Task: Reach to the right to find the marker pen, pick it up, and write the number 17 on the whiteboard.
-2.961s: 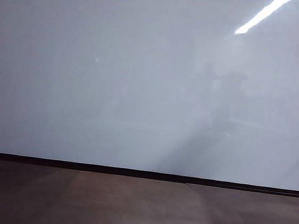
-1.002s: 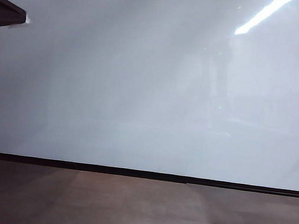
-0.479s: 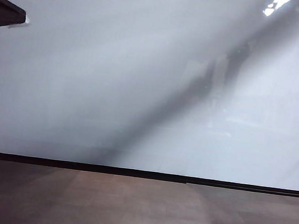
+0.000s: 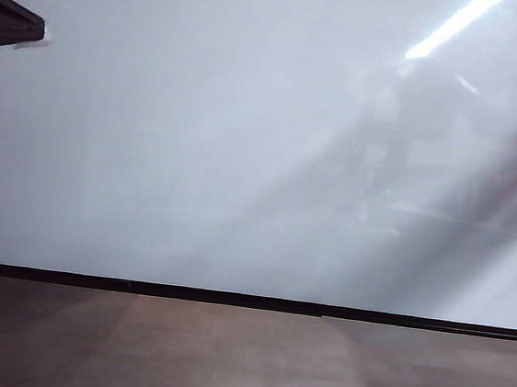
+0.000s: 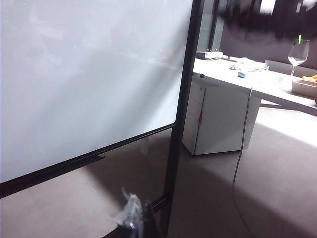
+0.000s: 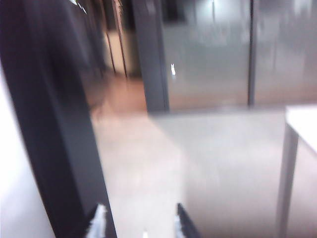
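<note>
Large glossy white black-framed whiteboard [image 4: 246, 137] blank, awaiting writing; right pincer [image 6: 138, 223] released, seeking the pen; left pincer [image 5: 134, 218] parked, state indiscernible.

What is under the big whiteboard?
Below the whiteboard is its thin black frame, then bare brown floor. No marker pen shows there.

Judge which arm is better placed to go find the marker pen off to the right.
Right, probably. The right gripper has open, empty jaws and faces the floor past the whiteboard frame. The left gripper sits by the board's lower corner. No pen shows.
</note>
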{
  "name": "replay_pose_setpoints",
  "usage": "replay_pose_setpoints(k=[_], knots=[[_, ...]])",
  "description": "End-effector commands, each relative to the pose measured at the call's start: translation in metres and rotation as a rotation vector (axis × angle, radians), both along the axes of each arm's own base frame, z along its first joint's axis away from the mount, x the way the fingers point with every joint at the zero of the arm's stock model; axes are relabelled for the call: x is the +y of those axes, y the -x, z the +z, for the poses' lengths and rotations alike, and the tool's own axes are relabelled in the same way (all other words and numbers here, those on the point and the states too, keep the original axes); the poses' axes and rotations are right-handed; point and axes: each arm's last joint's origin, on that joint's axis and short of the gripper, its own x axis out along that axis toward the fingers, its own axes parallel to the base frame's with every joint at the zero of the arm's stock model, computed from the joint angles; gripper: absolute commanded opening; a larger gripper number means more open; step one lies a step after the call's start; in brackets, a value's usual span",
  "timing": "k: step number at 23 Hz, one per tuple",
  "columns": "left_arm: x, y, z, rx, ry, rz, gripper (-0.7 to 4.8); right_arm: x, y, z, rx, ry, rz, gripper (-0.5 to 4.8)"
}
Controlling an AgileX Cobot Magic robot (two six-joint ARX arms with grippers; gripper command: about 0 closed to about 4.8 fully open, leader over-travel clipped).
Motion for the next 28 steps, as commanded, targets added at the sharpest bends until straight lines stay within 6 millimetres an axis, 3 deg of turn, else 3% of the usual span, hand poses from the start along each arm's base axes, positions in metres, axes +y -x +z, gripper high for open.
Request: replay_pose_setpoints(k=[1,4,6,10,18,28], knots=[[0.000,0.000,0.001,-0.010,0.007,0.001,-0.05,-0.002,-0.006,-0.037,-0.013,0.016,0.024,2.08],[0.000,0.000,0.001,-0.010,0.007,0.001,-0.05,0.000,-0.019,-0.076,0.051,-0.008,0.081,2.29],[0.000,0.000,0.001,-0.010,0.008,0.001,-0.05,0.005,-0.027,-0.091,0.055,-0.010,0.098,2.66],[0.000,0.000,0.001,-0.010,0.007,0.001,-0.05,0.014,-0.037,-0.116,0.055,-0.004,0.086,2.66],[0.000,0.000,0.001,-0.010,0.007,0.001,-0.05,0.016,-0.042,-0.140,0.079,-0.014,0.065,2.65],[0.000,0.000,0.001,-0.010,0.007,0.001,-0.05,0.017,-0.043,-0.139,0.073,-0.012,0.043,2.59]])
